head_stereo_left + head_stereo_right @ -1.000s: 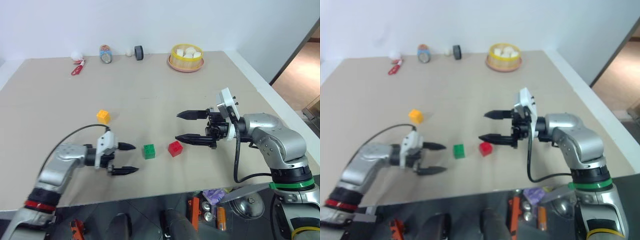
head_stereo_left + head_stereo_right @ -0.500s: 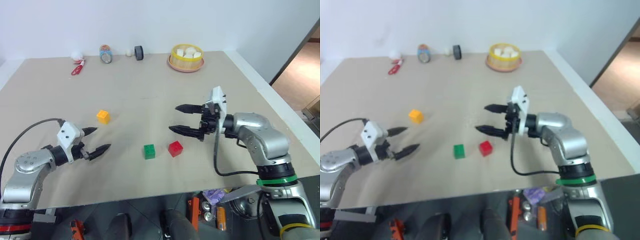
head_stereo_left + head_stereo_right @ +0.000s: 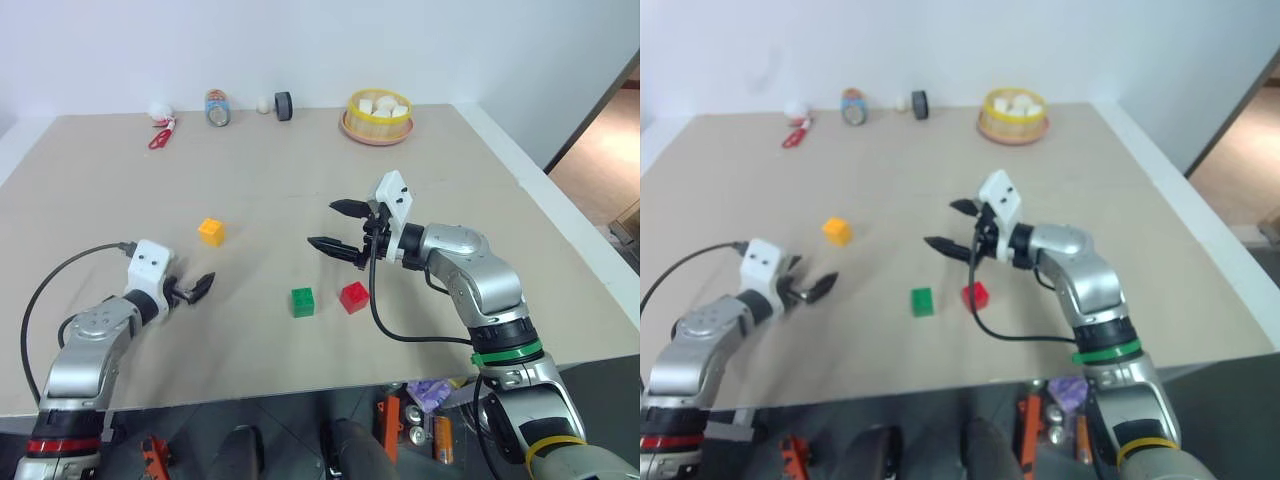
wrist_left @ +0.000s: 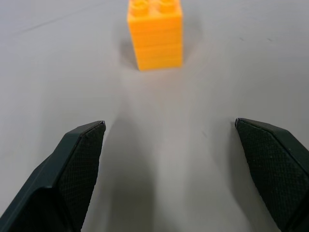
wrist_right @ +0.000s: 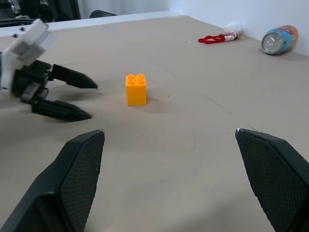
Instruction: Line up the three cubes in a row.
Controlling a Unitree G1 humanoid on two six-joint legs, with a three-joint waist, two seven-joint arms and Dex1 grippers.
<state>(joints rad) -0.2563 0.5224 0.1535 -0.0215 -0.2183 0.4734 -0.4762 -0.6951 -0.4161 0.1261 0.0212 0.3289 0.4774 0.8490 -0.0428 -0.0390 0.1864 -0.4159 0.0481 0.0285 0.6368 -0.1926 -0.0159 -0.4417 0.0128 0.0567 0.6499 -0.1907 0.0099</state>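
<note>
Yellow-orange cube (image 3: 210, 231) sits upright on the beige worktop (image 3: 300, 180), studs up, taller than it is wide, so its long axis runs vertical; it stands well apart from the other two, out on the robot's left. Green cube (image 3: 302, 301) and red cube (image 3: 352, 296) rest just beside each other nearer the front edge, a small gap between them, studs up, the red one turned a little askew. Left tool (image 3: 196, 289) hovers short of the yellow-orange cube, fingers spread apart and empty. Right tool (image 3: 335, 226) hangs just beyond the red cube, fingers wide apart, gripping nothing.
</note>
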